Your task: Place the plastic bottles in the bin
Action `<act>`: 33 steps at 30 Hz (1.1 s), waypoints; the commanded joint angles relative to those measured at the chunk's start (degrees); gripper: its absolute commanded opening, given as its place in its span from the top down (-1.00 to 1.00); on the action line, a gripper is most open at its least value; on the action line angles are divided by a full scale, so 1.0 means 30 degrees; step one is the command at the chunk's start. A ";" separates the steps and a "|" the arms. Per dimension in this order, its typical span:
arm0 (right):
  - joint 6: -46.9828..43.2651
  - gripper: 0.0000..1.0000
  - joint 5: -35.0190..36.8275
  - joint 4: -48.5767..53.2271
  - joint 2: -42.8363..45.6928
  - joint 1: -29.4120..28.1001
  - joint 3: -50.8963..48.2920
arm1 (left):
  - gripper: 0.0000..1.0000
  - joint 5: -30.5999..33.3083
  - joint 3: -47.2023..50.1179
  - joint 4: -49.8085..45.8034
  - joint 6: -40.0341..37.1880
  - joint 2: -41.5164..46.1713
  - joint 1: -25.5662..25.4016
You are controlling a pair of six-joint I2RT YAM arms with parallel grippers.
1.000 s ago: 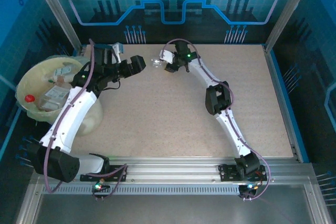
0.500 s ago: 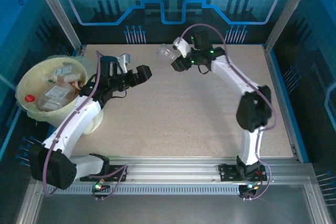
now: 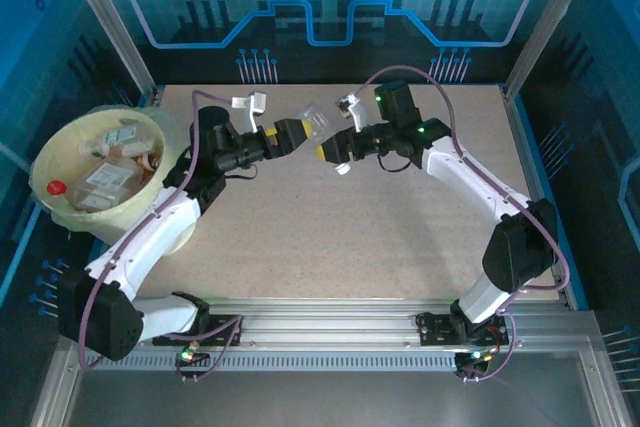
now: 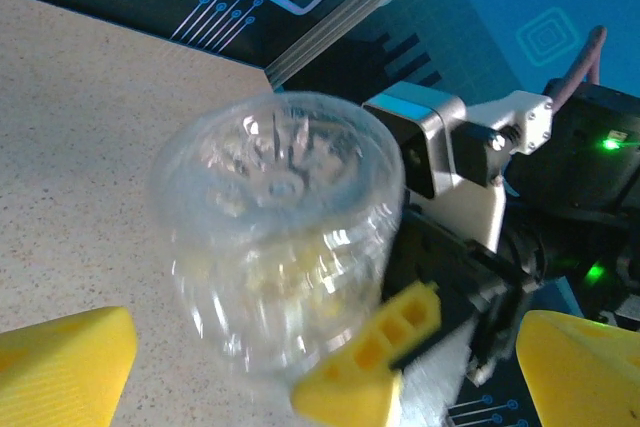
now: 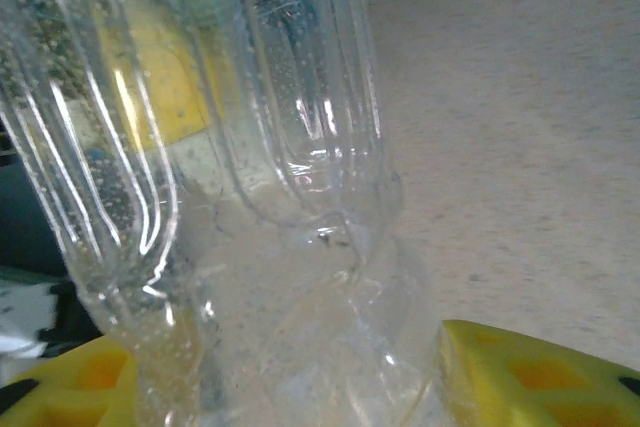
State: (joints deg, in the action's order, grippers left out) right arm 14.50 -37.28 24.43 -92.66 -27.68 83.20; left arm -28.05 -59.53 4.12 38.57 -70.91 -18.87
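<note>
A clear crushed plastic bottle [image 3: 312, 115] hangs above the back middle of the table, with my right gripper [image 3: 332, 153] shut on it. In the right wrist view the bottle [image 5: 280, 247] stands between the yellow fingers [image 5: 530, 372]. My left gripper [image 3: 291, 133] faces the bottle from the left, open. In the left wrist view its wide-apart yellow fingers [image 4: 60, 367] flank the bottle's base [image 4: 275, 237], and a right-gripper finger [image 4: 375, 372] presses on the bottle's side. The pale cream bin [image 3: 40, 182] stands at the far left and holds several bottles [image 3: 105, 182], one with a red cap [image 3: 56, 187].
The speckled table [image 3: 380, 237] stretches in front of both grippers. Blue enclosure walls and metal posts [image 3: 105, 17] ring the table. The bin stands on the table at its left edge, beside the left arm's elbow.
The right arm has folded back from outstretched and lifted the bottle. The left gripper has slid right, away from the bin, until it faces the bottle.
</note>
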 commanded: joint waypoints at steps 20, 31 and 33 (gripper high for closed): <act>-0.0919 -1.00 0.5338 -0.0465 0.4615 -0.0314 -0.1178 | -0.19 1.3129 -0.6464 -1.0280 -0.7679 0.2520 -0.0714; 0.1479 -1.00 1.2041 -0.0250 0.7427 0.3270 -0.4203 | -0.17 2.3833 -1.0333 -1.5847 -1.0950 0.4185 0.5214; 0.1611 -1.00 1.2102 -0.0405 0.7760 0.3617 -0.4589 | -0.17 2.3766 -1.0122 -1.6341 -1.0669 0.3980 0.6342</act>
State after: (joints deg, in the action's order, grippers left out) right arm 16.82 -4.38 23.14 -71.66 -18.04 70.85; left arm 37.32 -90.91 -38.83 8.49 -57.21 -3.03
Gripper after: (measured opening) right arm 0.998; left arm 0.588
